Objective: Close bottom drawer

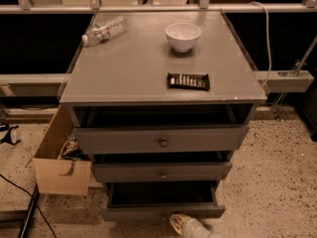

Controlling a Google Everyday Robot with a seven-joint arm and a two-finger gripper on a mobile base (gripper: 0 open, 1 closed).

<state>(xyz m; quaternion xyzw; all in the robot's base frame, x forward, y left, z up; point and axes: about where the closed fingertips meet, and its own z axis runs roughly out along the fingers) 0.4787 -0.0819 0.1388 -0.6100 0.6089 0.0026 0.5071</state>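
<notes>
Pincer (190, 227) by bottom drawer (148, 213) front, grip unclear; drawer open, interior dark.
</notes>
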